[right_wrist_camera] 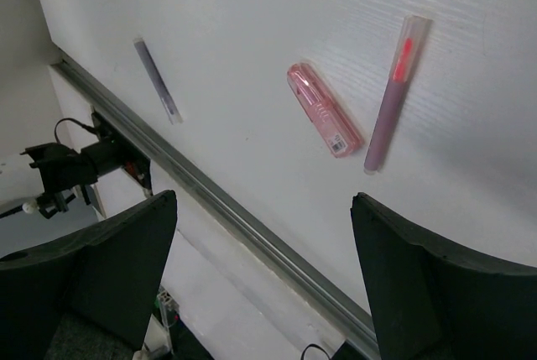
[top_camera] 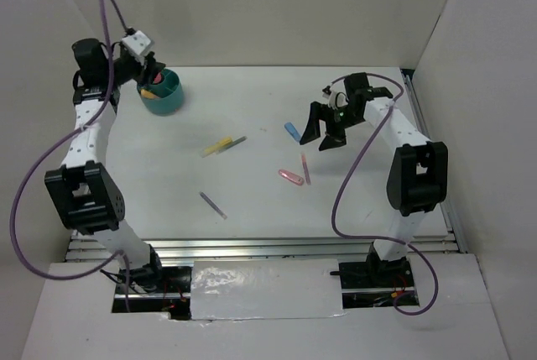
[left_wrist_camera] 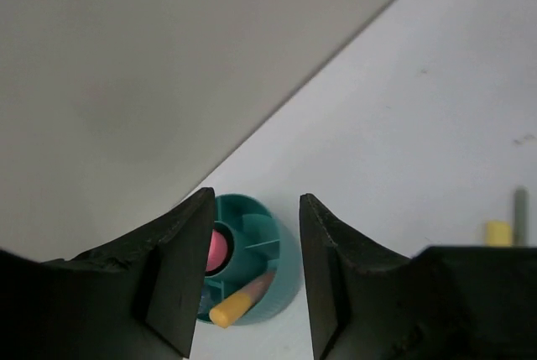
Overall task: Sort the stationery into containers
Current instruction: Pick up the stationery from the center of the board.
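Observation:
The teal tub [top_camera: 164,106] stands at the far left. In the left wrist view the tub [left_wrist_camera: 284,280] holds an orange marker with a yellow end [left_wrist_camera: 240,300] and a pink item [left_wrist_camera: 218,248] in its middle well. My left gripper [top_camera: 152,70] hovers over the tub, open and empty [left_wrist_camera: 255,209]. On the table lie a yellow highlighter [top_camera: 219,147], a purple pen [top_camera: 212,204], a pink clip [top_camera: 290,177], a thin pink pen [top_camera: 305,169] and a small blue piece [top_camera: 292,131]. My right gripper [top_camera: 324,134] is open and empty above the table, just right of the blue piece.
The right wrist view shows the pink clip [right_wrist_camera: 323,121], the pink pen [right_wrist_camera: 393,100] and the purple pen [right_wrist_camera: 157,79] beyond my open right gripper [right_wrist_camera: 262,205], with the table's metal front rail [right_wrist_camera: 252,221] below. White walls enclose the table on three sides.

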### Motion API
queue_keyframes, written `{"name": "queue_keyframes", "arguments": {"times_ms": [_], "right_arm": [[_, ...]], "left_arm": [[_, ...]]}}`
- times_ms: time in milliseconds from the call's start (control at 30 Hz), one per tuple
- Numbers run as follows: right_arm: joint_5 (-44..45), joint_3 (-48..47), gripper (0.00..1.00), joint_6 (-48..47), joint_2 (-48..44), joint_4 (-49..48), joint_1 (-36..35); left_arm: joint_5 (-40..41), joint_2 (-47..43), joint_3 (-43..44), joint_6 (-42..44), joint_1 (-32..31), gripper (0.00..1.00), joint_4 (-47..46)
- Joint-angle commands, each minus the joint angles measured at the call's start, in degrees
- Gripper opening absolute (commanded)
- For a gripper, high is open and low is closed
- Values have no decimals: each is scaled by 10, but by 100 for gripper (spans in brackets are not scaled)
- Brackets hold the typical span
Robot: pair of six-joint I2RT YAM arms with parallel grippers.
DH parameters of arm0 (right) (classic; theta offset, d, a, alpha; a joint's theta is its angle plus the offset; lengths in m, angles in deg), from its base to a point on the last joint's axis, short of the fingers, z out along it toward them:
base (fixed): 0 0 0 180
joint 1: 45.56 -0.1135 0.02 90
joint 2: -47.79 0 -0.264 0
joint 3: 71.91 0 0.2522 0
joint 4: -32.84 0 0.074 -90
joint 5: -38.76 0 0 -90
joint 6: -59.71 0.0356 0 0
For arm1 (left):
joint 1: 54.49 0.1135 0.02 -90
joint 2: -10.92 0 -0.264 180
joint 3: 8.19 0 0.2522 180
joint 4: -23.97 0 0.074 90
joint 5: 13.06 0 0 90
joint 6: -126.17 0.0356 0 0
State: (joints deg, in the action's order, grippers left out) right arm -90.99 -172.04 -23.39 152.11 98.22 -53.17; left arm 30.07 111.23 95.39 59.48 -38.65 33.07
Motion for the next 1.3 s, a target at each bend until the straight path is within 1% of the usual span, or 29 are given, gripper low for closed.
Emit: {"name": "queue_keyframes", "arguments": {"times_ms": [0, 33, 67, 100, 133, 200, 233, 267, 300, 333, 367, 400, 567, 700, 833, 967, 1033, 1100, 1267], "right_arm": [[1, 14, 91, -10, -40, 0, 1], [2, 15, 91, -10, -42, 0, 1], [4, 16, 91, -10, -44, 0, 0], [3, 15, 91, -11, -46, 1, 0], [3, 15, 91, -12, -47, 2, 0], [5, 16, 91, -14, -52, 4, -2], [7, 18, 91, -15, -53, 4, -2], [12, 20, 91, -15, -56, 4, -4], [11, 23, 91, -17, -60, 4, -5], [12, 24, 91, -17, -63, 6, -4], [12, 25, 91, -19, -63, 7, -6], [13, 27, 91, -19, -64, 8, -7], [15, 24, 91, -19, -61, 7, -14], [16, 21, 91, -19, -55, 8, -21], [16, 22, 91, -19, -52, 7, -25], [14, 25, 91, -17, -50, 4, -27], [13, 26, 91, -17, -50, 3, -28], [13, 29, 91, -17, -50, 2, -28], [14, 35, 91, -21, -52, 2, -27]], "left_arm": [[86, -67, -4, 158, -69, 56, 284], [97, -71, -14, 180, -83, 57, 311], [131, -78, -29, 187, -105, 61, 322], [149, -76, -48, 184, -118, 63, 321], [166, -70, -48, 187, -139, 64, 348], [185, -23, -12, 213, -153, 66, 401], [187, -1, 7, 220, -177, 66, 462], [186, 44, 26, 223, -182, 66, 488], [188, 66, 70, 227, -188, 65, 515], [199, 88, 88, 224, -200, 62, 547], [206, 123, 103, 215, -205, 60, 559], [216, 137, 125, 214, -208, 60, 567], [267, 188, 133, 220, -237, 65, 563], [296, 211, 127, 217, -255, 66, 560], [294, 224, 136, 185, -258, 64, 542], [311, 243, 170, 155, -264, 58, 527], [318, 250, 177, 143, -272, 57, 515], [322, 255, 185, 137, -280, 57, 510], [314, 277, 202, 129, -293, 62, 517]]}}
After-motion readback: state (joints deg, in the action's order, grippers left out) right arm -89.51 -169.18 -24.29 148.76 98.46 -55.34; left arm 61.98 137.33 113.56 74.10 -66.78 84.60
